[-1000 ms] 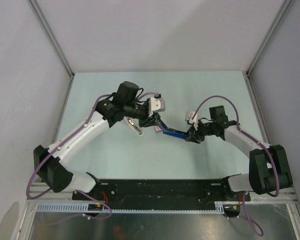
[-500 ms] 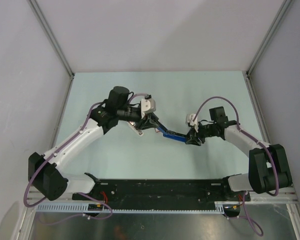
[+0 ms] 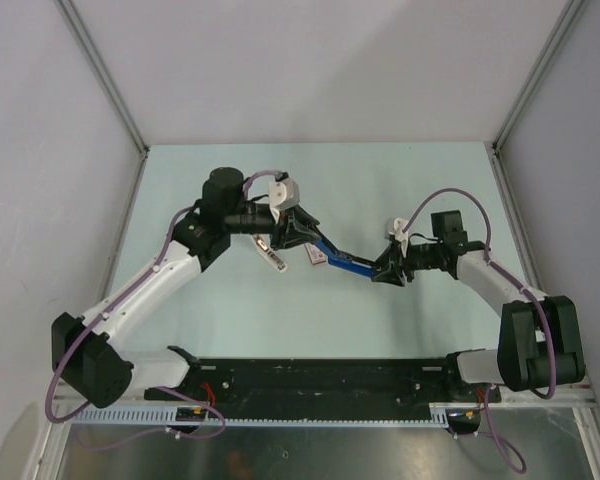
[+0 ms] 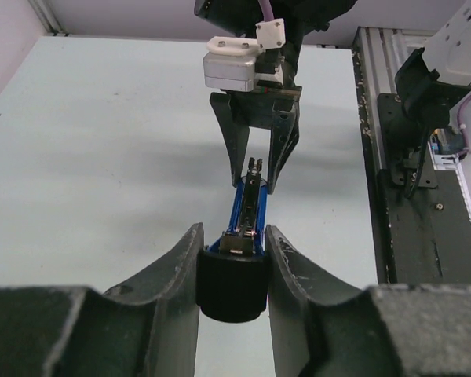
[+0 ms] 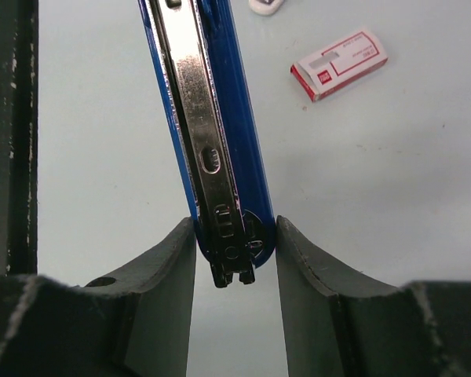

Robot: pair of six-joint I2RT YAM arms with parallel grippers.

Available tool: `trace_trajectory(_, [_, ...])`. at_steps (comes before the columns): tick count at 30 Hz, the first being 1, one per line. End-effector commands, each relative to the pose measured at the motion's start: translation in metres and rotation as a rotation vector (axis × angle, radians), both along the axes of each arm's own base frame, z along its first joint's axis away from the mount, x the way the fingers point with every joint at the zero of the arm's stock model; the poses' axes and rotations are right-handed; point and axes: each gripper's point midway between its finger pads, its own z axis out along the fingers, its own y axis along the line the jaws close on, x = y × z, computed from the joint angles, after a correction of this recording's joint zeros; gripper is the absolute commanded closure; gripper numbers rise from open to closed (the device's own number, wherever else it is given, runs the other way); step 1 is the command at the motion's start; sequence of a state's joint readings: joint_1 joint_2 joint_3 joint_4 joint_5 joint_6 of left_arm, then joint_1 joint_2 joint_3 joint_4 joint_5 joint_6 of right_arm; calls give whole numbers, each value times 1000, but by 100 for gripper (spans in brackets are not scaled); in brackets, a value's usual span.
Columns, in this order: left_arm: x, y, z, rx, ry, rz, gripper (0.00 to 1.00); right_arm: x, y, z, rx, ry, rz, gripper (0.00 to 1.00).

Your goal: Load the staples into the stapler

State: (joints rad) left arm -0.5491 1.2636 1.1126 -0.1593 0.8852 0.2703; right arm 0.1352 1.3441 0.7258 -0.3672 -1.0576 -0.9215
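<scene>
The blue stapler [image 3: 345, 262] hangs above the table between both grippers. My left gripper [image 3: 301, 233] is shut on its black end [image 4: 232, 275]. My right gripper [image 3: 382, 271] is shut on the other end, where the blue body [image 5: 234, 133] and its silvery metal rail [image 5: 198, 118] show in the right wrist view. In the left wrist view the blue body [image 4: 247, 206] runs from my left gripper [image 4: 234, 232] towards the right gripper [image 4: 256, 161]. The pink-and-white staple box [image 3: 316, 257] [image 5: 339, 64] lies on the table under the stapler. I see no loose staples.
A small grey-white tray [image 3: 270, 253] lies left of the box, below the left wrist. The black base rail [image 3: 320, 378] runs along the near edge. Grey walls with metal posts close off the table's back and sides.
My left arm has turned its wrist and lifted its gripper slightly, still holding the stapler's black end. The right gripper has kept its hold and risen slightly.
</scene>
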Motion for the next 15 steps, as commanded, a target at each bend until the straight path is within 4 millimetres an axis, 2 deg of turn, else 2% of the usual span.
trace_trajectory(1, [3, 10, 82, -200, -136, 79, 100, 6, -8, 0, -13, 20, -70, 100])
trace_trajectory(9, [10, 21, 97, -250, -114, 201, 100, 4, -8, 5, 40, 61, -86, 100])
trace_trajectory(15, [7, 22, 80, -217, -113, 195, 100, 0, -4, 19, 66, 26, -66, 97])
